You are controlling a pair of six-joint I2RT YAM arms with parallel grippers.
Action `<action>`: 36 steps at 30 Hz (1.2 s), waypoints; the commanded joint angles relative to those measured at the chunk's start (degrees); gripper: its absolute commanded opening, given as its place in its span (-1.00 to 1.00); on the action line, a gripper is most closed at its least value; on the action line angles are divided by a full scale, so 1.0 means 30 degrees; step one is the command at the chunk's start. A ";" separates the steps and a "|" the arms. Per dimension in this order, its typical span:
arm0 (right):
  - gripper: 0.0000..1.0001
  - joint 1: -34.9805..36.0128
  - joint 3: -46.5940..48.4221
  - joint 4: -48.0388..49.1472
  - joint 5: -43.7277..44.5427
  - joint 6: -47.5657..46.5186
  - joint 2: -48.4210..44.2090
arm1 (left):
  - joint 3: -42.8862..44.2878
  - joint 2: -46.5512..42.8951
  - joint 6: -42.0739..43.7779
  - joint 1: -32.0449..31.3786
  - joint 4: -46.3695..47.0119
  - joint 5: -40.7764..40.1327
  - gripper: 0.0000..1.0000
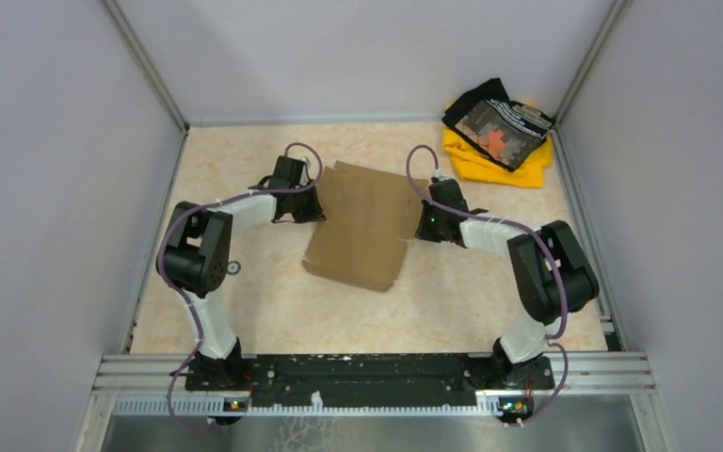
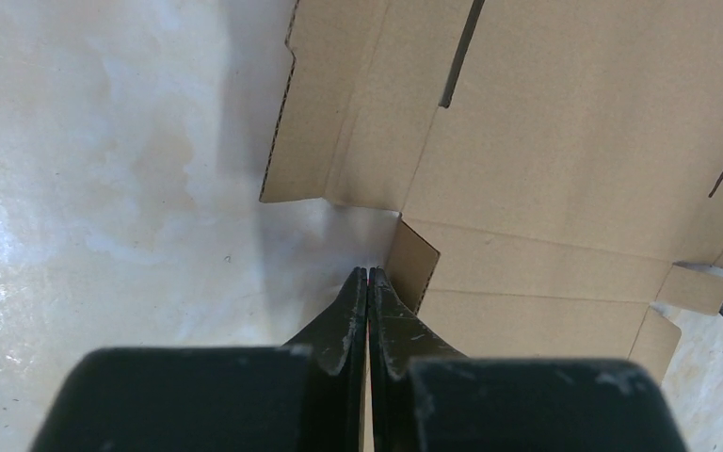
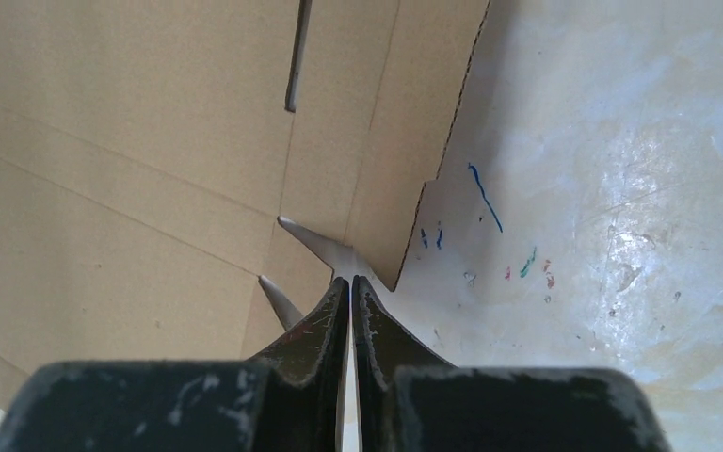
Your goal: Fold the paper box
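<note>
Box [image 1: 362, 226] is lying flat at mid-frame on the table [image 1: 264, 311]. Left jaws and right jaws are clenching empty beside its side edges. Light and stiff, it is probably bending only at creases, with the side flaps offering purchase.

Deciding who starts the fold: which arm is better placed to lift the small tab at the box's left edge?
Left, probably. The left gripper, shut, has its tips right at that small tab of the paper box. The right gripper, also shut, sits at the opposite edge.
</note>
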 commanded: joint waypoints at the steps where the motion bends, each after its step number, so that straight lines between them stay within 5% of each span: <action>1: -0.92 0.0401 0.1122 0.0227 0.0232 0.0182 -0.0201 | 0.0611 -0.0265 0.0307 -0.0263 -0.0219 -0.0256 -0.92; 36: -0.87 0.1789 0.3399 -0.0333 0.0119 -0.0004 0.2139 | 0.0905 -0.0008 0.0688 -0.1100 -0.0872 -0.0730 -0.93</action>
